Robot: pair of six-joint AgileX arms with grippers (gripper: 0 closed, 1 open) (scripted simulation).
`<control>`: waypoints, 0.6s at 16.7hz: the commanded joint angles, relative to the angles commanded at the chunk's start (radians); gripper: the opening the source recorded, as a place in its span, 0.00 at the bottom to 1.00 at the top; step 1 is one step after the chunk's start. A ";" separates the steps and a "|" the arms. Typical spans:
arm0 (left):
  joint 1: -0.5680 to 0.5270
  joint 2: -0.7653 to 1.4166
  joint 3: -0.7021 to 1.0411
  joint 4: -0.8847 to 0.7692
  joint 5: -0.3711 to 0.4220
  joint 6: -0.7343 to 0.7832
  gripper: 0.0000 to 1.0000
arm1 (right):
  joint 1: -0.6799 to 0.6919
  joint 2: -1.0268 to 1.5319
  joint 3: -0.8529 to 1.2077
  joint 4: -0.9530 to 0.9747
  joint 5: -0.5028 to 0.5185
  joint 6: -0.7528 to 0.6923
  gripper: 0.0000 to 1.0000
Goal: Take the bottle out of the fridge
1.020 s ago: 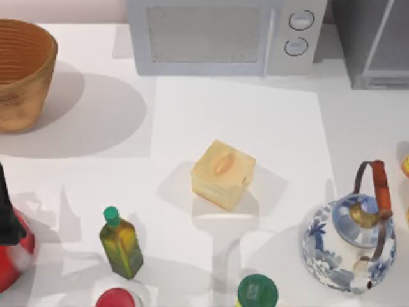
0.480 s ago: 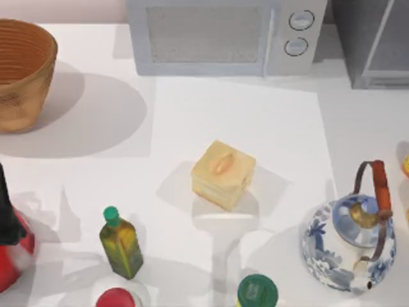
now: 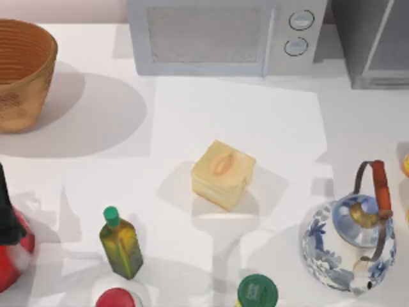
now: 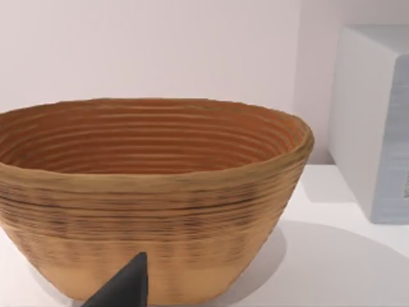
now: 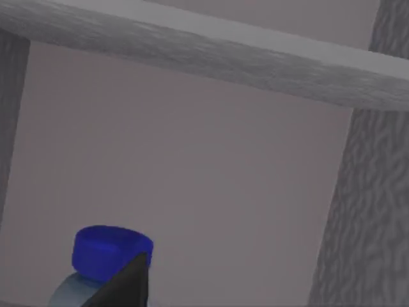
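The small bottle with a round bright-blue cap [image 5: 112,252] stands inside the grey boxy metal fridge [image 3: 374,45], which sits at the back right corner of the white bench [image 3: 223,121], just right of the light-grey microwave with two round knobs [image 3: 227,35]. In the right wrist view the fridge interior surrounds the bottle: a grey shelf or ceiling slab runs above it and textured grey walls stand to either side, with a pale back wall behind. A single dark fingertip [image 5: 124,284] of the right pincer overlaps the bottle just below and beside its cap, so the pincer is very close to the bottle; whether it touches or grips the bottle, and how wide it stands open, I cannot tell. The left pincer, of which one dark fingertip [image 4: 124,288] shows, is close in front of the woven brown wicker basket [image 3: 22,73], which sits well left of the microwave; its opening I cannot tell either. Forward of the microwave lie a pale yellow cube-shaped box [image 3: 222,174], a blue-and-white porcelain teapot with a brown handle [image 3: 351,240] and a square olive-green bottle with a green cap [image 3: 120,243].
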 joint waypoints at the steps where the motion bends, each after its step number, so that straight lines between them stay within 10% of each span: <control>1: 0.000 0.000 0.000 0.000 0.000 0.000 1.00 | 0.042 0.033 0.029 -0.031 0.032 0.007 1.00; 10: 0.000 0.000 0.000 0.000 0.000 0.000 1.00 | 0.277 0.199 0.070 -0.191 0.191 0.070 1.00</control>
